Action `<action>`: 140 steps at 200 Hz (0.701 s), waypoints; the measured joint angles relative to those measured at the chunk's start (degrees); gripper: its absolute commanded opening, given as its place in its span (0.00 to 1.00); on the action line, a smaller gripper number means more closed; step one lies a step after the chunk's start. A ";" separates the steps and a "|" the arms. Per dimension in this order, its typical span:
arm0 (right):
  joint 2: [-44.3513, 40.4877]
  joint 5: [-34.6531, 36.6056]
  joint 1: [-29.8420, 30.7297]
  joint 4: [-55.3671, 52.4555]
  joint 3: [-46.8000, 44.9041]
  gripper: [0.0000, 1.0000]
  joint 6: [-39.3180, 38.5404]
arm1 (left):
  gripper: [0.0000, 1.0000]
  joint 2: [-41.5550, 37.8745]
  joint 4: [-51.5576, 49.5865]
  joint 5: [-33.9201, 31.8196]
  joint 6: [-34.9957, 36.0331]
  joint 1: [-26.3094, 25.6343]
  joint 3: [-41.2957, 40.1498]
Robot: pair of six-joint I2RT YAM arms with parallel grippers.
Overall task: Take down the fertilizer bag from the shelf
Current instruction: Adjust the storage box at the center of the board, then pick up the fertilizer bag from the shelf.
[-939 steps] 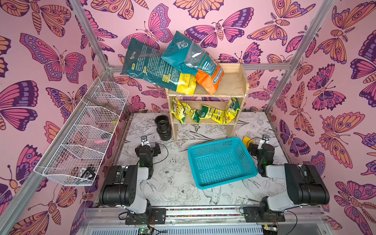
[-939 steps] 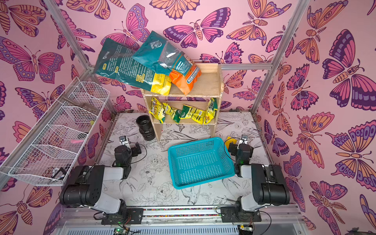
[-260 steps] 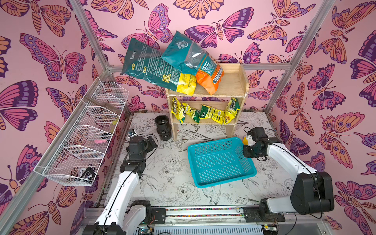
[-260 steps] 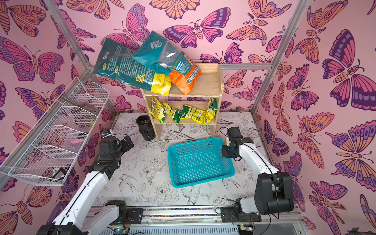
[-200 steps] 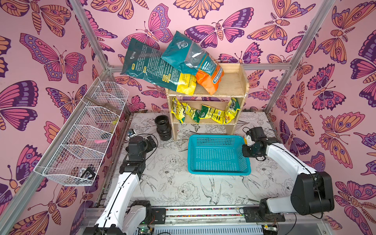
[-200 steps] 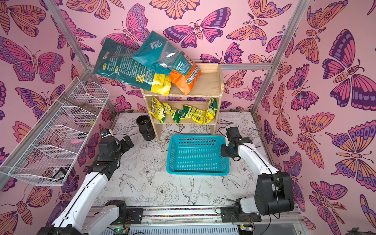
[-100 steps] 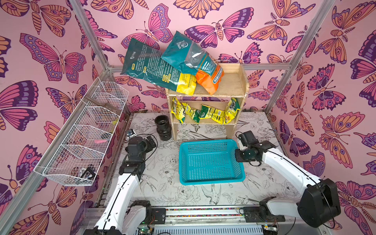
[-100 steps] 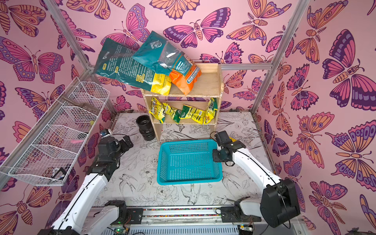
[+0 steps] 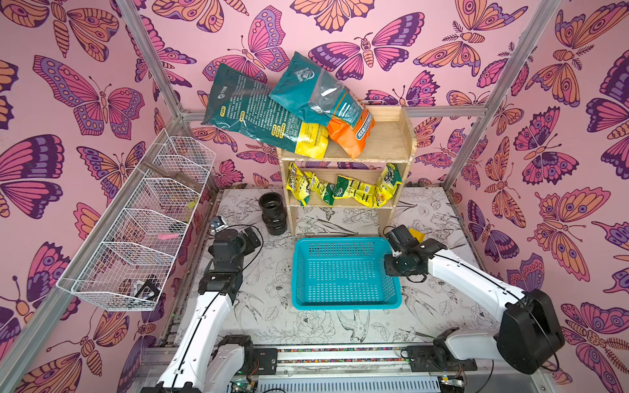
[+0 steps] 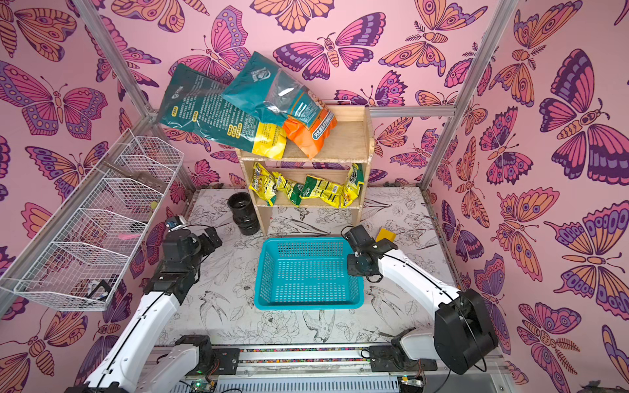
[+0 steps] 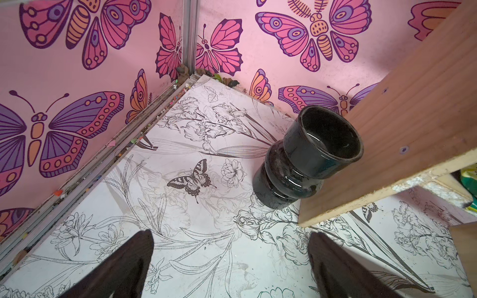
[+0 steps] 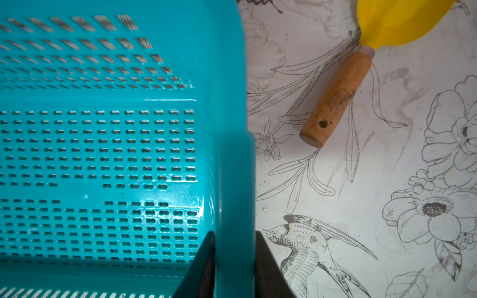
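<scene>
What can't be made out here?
- Print on the teal-and-yellow bag and teal-and-orange bag: too small, both top views.
- Yellow trowel: blade cut off by right wrist view's edge.
- White wire rack contents: too small behind mesh, both top views.
- Right jaws straddle teal basket rim, right wrist view; grip unclear.

In both top views the print on the teal-and-yellow bag (image 9: 258,115) and the teal-and-orange bag (image 9: 323,98) atop the shelf (image 9: 384,139) is too small to read. The orange one covers the other's 3 o'clock edge. At 2 o'clock from the basket (image 9: 340,241), a yellow tool (image 9: 416,234) is mostly hidden behind the right arm (image 9: 469,279), which also covers the right jaws. In the right wrist view the tool's blade is blurred and cropped, the basket runs off the frame, and whether the jaws pinch its rim or merely flank it is unclear. Oddments in the wire rack (image 9: 112,308) at 9 o'clock are too small to identify.
</scene>
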 measured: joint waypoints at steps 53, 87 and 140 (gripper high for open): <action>1.75 2.19 -0.02 -1.79 2.49 0.79 -1.11 | 1.00 0.11 0.00 -0.24 0.02 0.00 -0.04; 0.26 3.41 -0.02 -4.76 9.73 0.93 -2.64 | 1.00 0.68 0.00 -0.42 -0.13 0.00 -0.04; -3.50 6.23 0.00 -8.52 17.84 0.96 -4.42 | 1.00 0.85 -0.22 -0.83 -0.44 0.02 -0.04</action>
